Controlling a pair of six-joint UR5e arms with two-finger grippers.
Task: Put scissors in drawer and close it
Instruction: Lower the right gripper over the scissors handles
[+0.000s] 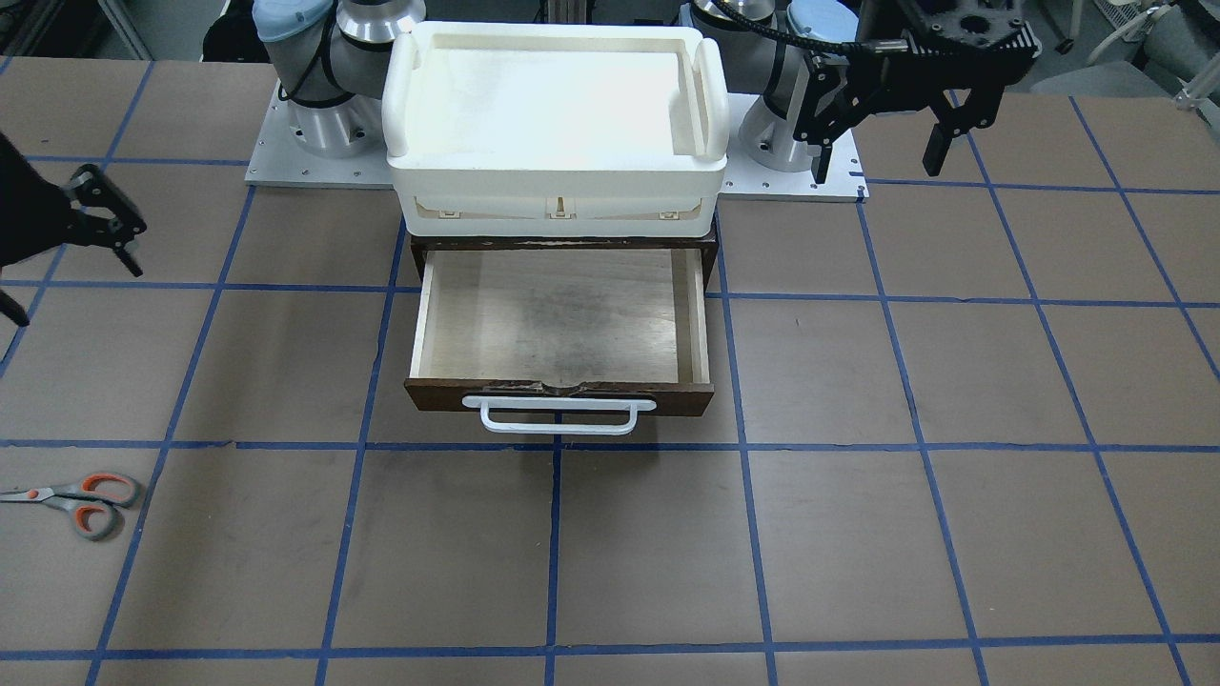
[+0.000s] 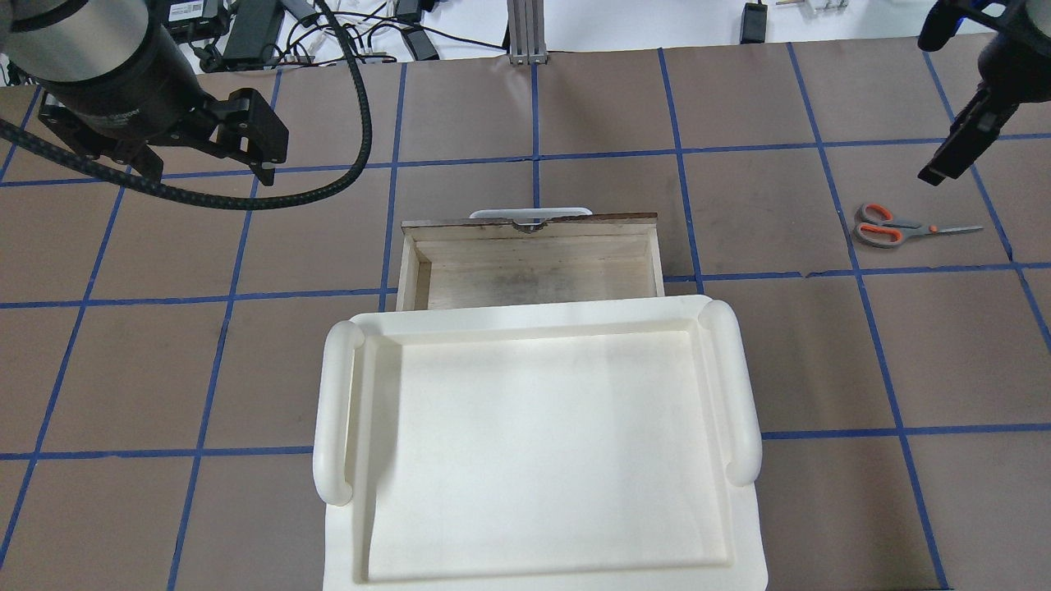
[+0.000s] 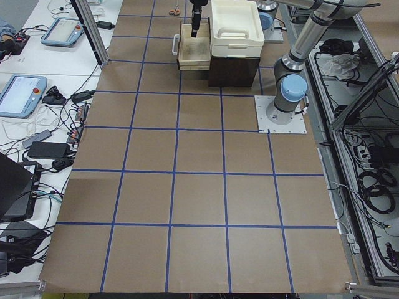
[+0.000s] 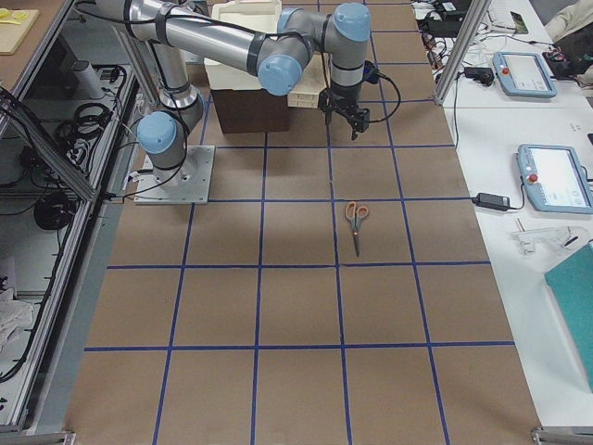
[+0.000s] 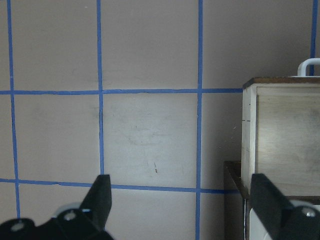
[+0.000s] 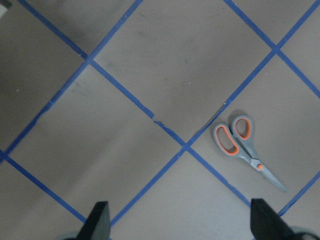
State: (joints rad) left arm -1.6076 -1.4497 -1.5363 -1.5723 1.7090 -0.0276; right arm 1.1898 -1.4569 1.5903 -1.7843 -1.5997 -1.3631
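The scissors (image 1: 78, 501) have grey handles lined orange. They lie flat on the brown table on my right side, and also show in the overhead view (image 2: 893, 229) and the right wrist view (image 6: 242, 143). The drawer (image 1: 560, 393) is pulled open with nothing inside; its pale interior (image 2: 534, 267) and white bar handle (image 1: 559, 415) show. My right gripper (image 2: 952, 152) is open and empty, raised above the table beside the scissors (image 4: 357, 218). My left gripper (image 1: 882, 152) is open and empty, raised to the drawer's left (image 5: 280, 135).
A white plastic tray (image 2: 332, 410) sits on top of the dark cabinet that houses the drawer. Blue tape lines grid the table. Both arm bases stand on a white plate (image 1: 276, 171) behind the cabinet.
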